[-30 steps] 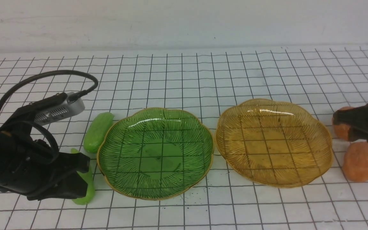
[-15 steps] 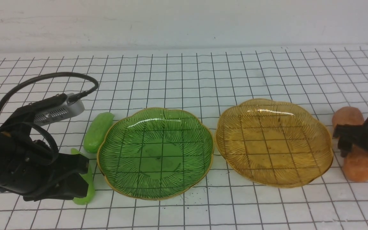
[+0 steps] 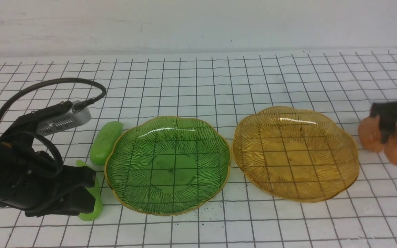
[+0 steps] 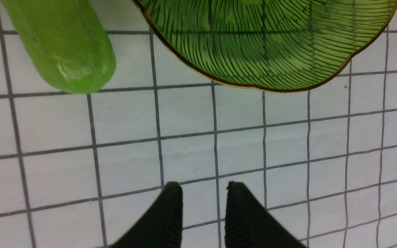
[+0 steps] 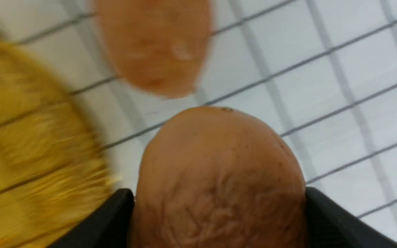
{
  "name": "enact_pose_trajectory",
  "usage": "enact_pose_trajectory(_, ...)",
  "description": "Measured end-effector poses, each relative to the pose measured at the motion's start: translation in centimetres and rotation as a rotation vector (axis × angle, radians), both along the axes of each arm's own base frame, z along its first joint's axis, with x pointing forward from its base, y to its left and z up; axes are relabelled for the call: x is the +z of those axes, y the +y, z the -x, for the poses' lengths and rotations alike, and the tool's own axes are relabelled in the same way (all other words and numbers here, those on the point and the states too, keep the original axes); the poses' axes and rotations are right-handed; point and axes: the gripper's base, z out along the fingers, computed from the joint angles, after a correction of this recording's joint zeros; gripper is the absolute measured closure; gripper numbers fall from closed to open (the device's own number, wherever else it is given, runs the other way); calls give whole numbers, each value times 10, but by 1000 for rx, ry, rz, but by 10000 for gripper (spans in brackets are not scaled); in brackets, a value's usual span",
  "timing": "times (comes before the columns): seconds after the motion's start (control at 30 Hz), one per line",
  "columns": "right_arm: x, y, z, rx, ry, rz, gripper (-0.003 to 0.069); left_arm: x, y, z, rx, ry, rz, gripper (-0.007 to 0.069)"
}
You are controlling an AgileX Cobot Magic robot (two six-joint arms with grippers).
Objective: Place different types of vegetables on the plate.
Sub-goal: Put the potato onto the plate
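Right gripper (image 5: pixel 219 213) holds a potato (image 5: pixel 219 179), pads against both sides; clear in right wrist view. Front view has that gripper blurred at the frame edge, part of the held potato showing below it. Other potato (image 3: pixel 372 134) lies on the table (image 3: pixel 212 86), beyond the held one, to the right gripper's left in front view. Yellow plate (image 3: pixel 295 155) also to the right gripper's left; right wrist view gets only a blurred part of it.

Left gripper (image 4: pixel 204 186): empty, narrow gap between the fingertips, seen in left wrist view; front view hides the gap. Green plate (image 3: pixel 167 165) is to its right in front view. One cucumber (image 3: pixel 106 143) on the table beyond the left gripper, near the green plate; the other (image 3: pixel 93 203) just beside the gripper in front view, partly hidden by it.
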Motion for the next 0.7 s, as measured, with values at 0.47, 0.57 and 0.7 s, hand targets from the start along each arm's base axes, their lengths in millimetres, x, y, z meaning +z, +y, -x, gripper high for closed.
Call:
enact_pose_trajectory(0.47,-44,141,-12,504,-41,-155,120,0,0,-1,3,-8,0,460)
enact_pose_trajectory(0.57,-49,147,-13,534,-51,-129,80,0,0,-1,4,-8,0,460)
enact_pose_trajectory(0.7,-41,144,-20,567,-88,-57,-12,0,0,-1,4,-8,0,460)
